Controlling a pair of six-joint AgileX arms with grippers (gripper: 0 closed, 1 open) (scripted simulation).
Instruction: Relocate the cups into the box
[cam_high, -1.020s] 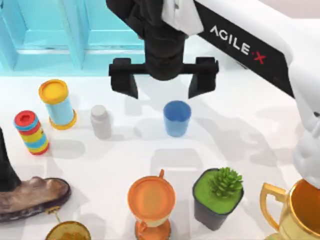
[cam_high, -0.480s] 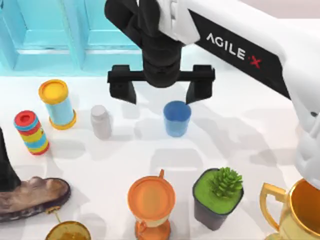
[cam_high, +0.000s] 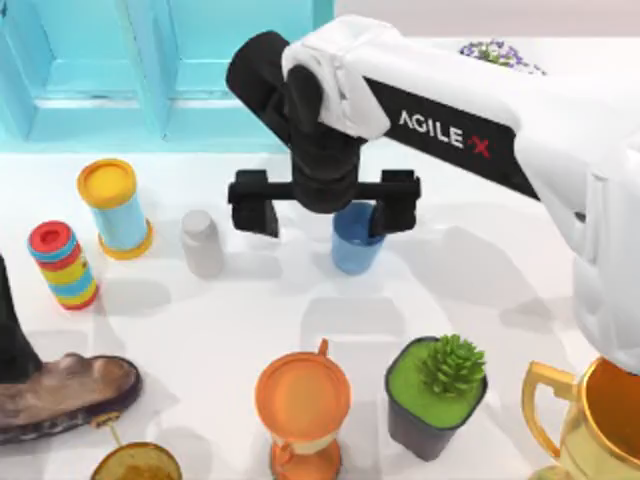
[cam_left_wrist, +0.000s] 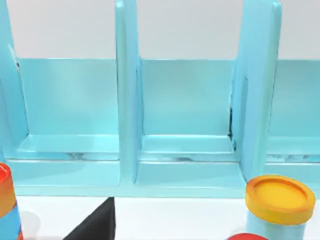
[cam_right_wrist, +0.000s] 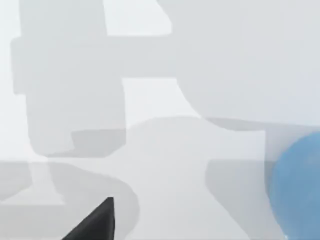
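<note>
Right pincer (cam_high: 325, 205) spread wide apart, low over the table (cam_high: 500, 270), one finger (cam_high: 395, 203) covering the rim of the blue cup (cam_high: 354, 248). Cup upright near the table's middle, between grey bottle (cam_high: 202, 243) and arm, in front of the turquoise box (cam_high: 90, 70). Left pincer: cannot tell.

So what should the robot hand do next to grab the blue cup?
Probably slide a little toward the table's right. The right gripper hangs open, but the blue cup sits under its right finger rather than between the two fingers, so shutting now would likely miss it.
</note>
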